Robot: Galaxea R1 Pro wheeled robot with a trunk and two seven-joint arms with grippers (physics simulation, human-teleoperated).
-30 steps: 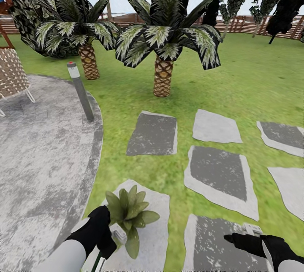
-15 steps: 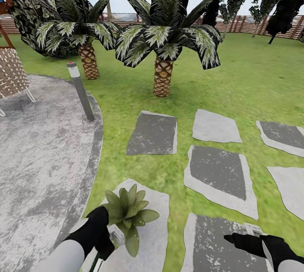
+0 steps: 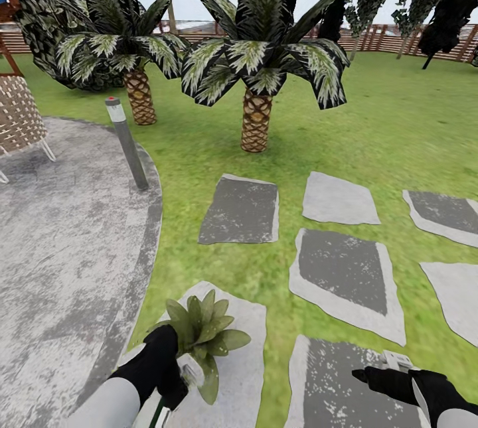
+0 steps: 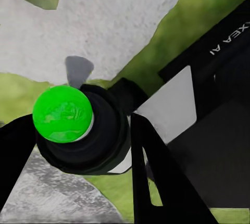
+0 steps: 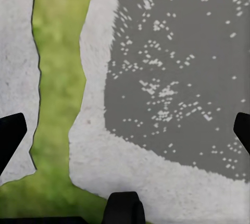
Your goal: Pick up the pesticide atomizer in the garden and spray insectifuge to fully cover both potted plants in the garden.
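While the spray bottle (image 4: 83,130) sits clamped between the two dark fingers (image 4: 151,172) of the left hand (image 3: 174,375), its dark green body shows in the head view just below the hand, near a potted plant (image 3: 202,332). In the left wrist view a bright green disc covers the bottle's top, and what that disc is I cannot tell. The plant stands on a pale stepping stone (image 3: 242,375) at the edge of the round patio (image 3: 66,249); its pot is hidden under the leaves.

Over the last second the left hand has crept a little toward the plant and still overlaps its lower leaves, the bottle moving slightly with it. I judge this to be the aiming or spraying step on the first plant, with the nozzle close enough to wet the rosette. A second potted plant would still need finding.

The right hand (image 3: 385,368) hangs unchanged over a darker stone (image 5: 172,78), its fingers spread wide and holding nothing. Beyond lie lawn (image 3: 372,129), two palms (image 3: 255,83), a short grey post (image 3: 127,142) and the wooden fence (image 3: 372,36).
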